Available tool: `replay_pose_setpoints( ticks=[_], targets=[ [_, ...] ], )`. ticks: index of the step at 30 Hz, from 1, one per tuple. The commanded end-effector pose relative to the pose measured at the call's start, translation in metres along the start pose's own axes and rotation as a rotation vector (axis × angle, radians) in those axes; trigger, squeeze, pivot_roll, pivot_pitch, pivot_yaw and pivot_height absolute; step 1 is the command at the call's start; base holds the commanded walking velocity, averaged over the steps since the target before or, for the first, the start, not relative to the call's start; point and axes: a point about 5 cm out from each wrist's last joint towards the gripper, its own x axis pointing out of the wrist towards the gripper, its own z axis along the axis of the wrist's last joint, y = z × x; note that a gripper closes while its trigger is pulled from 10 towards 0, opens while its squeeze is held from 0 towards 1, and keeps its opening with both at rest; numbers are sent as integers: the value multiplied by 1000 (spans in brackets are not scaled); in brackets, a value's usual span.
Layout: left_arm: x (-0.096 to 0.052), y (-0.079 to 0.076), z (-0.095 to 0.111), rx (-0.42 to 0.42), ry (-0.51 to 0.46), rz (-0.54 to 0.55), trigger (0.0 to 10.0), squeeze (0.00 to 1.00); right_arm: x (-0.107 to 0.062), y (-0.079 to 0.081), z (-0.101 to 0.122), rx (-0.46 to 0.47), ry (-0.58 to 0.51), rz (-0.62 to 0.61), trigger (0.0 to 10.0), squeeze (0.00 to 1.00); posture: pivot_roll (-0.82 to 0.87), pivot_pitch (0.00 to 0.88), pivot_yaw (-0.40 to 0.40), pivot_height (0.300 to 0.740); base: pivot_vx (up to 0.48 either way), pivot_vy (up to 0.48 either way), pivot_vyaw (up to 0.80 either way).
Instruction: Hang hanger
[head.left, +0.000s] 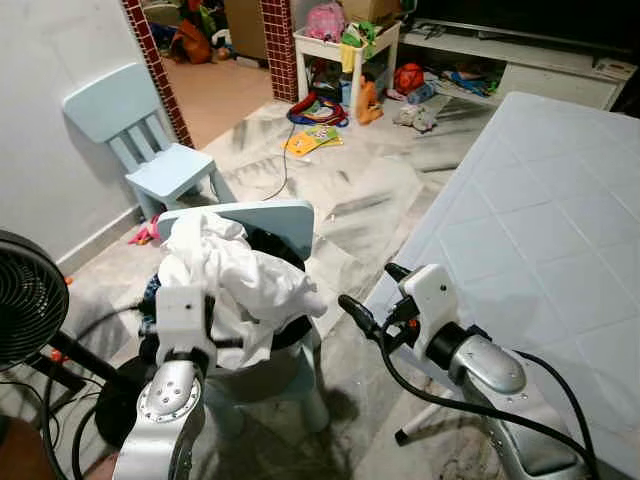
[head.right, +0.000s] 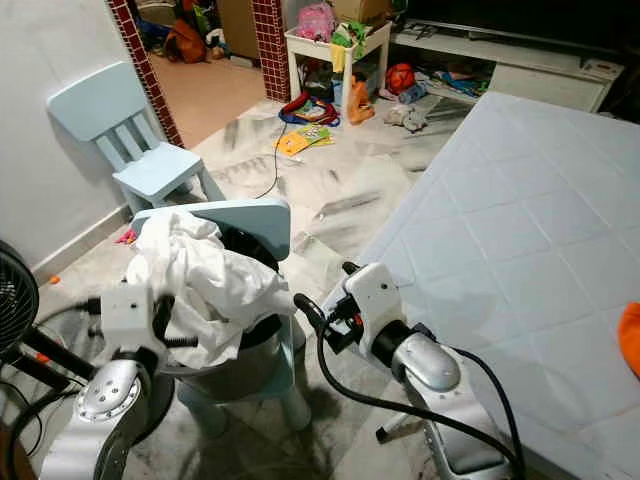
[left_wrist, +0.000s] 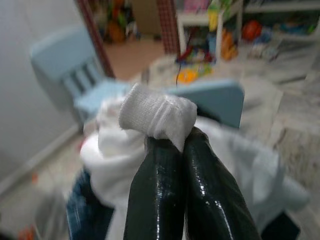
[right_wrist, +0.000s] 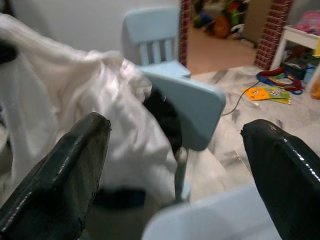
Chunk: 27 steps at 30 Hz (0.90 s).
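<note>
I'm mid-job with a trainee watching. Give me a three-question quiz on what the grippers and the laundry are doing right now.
1. True or false: the left gripper is shut on a fold of the white garment.
2. The right gripper is: A) shut on the garment, B) open and holding nothing, C) resting on the white table.
3. Fill in: the laundry is heaped in a basket that sits on the near light blue ____.

Key
1. True; the left wrist view shows its fingers pinched together on a bunched piece of white cloth.
2. B; its fingers stand wide apart, facing the pile.
3. chair; a second one like it stands by the wall.
</note>
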Motion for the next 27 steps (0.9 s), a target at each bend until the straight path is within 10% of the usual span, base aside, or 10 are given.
replay_pose_setpoints(
  ticks=[1,7,8,9,11,27],
  targets=[
    [0,-4,8,21,-40,-14,0,0,4,-13,5,82,-32,-97,10000,0,-77,0,88,740,0,0,0],
    [1,-5,10,15,-48,2,1451,0,5,-23,5,127,-52,-166,10000,0,-72,0,94,740,0,0,0],
    [1,-4,9,14,-40,17,4000,0,5,-25,4,133,-54,-184,10000,0,-71,0,98,740,0,0,0],
    [2,-3,8,2,-30,23,9059,0,4,-29,4,128,-57,-209,10000,0,-71,0,106,740,0,0,0],
    [2,-2,7,10,-28,18,10000,0,2,-33,4,131,-65,-232,10000,0,-70,0,112,740,0,0,0],
    [4,-6,7,-5,-37,-37,10000,0,7,-34,2,141,-84,-273,10000,0,-64,0,134,740,0,0,0]
  ],
)
